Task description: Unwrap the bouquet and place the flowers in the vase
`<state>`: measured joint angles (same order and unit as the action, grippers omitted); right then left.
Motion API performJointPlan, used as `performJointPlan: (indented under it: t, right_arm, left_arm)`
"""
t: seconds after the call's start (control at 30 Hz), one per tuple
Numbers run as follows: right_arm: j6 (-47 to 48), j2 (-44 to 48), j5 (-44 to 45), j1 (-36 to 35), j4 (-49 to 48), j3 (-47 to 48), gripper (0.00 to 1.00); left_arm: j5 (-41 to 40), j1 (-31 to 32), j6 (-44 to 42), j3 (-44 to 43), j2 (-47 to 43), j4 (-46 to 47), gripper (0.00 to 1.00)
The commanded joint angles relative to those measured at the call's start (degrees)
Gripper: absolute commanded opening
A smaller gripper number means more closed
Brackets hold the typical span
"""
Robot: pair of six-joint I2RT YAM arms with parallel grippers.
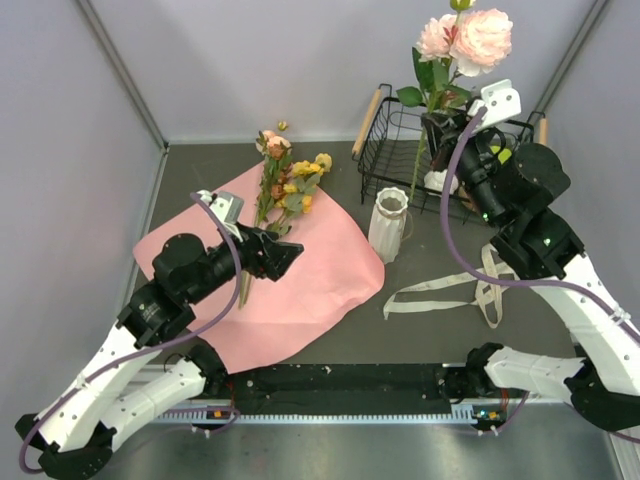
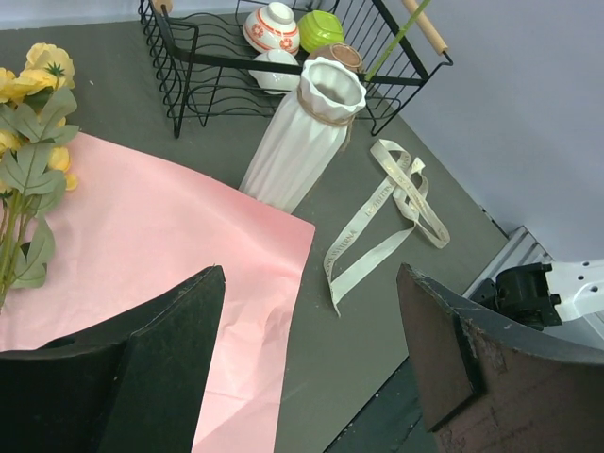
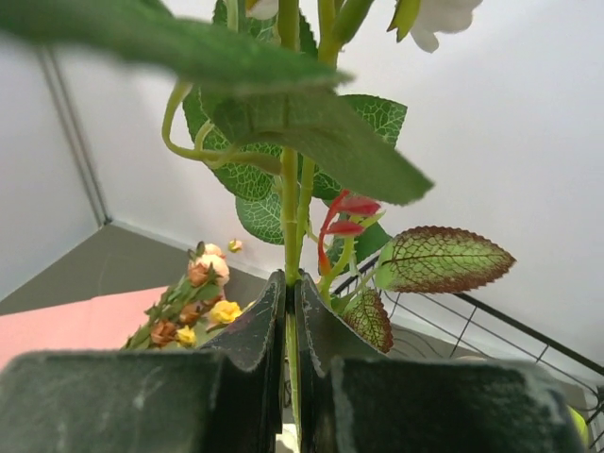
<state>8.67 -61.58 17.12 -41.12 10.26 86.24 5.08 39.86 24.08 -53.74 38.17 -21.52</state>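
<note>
Right wrist view showed the right gripper (image 3: 291,288) clamped on a stem (image 3: 290,198); the left gripper (image 2: 311,274) gaped empty. Swinging over, the long stem could topple the vase (image 1: 389,225)

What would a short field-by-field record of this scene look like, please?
Left arm: jaws open and empty, over the salmon-pink paper sheet
Right arm: jaws shut on the green stem of a peach-pink rose spray, raised near the black wire basket
Other flowers: yellow and peach flower sprays lying on the paper
White ribbed vase: upright at the paper's edge, no stems inside
Beige ribbon: loose on the grey table, right of the vase
Basket contents: small round bowls
</note>
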Motion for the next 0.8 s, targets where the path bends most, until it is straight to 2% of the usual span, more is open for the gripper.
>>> performJointPlan:
  t: [0.0, 0.2, 0.43, 0.77]
  right_arm:
    - [-4.78, 0.67, -4.37, 4.38, -4.28, -2.20, 0.00]
    - [-5.68, 1.11, -5.35, 4.74, -6.22, -5.73, 0.00]
    - [-3.31, 2.52, -4.38, 4.65, -4.56, -2.22, 0.00]
    - [-4.62, 1.56, -7.55, 4.65, -5.08, 0.69, 0.00]
  left_arm:
    - [-1.21, 0.13, -0.43, -0.67, -0.20, 1.04, 0.79]
    - [-1.30, 0.13, -0.78, -0.93, 0.06, 0.60, 0.79]
    - [-1.39, 0.22, -0.87, -0.76, 0.32, 0.42, 0.79]
    - [-0.51, 0.22, -0.52, -0.58, 2.34, 1.74, 0.79]
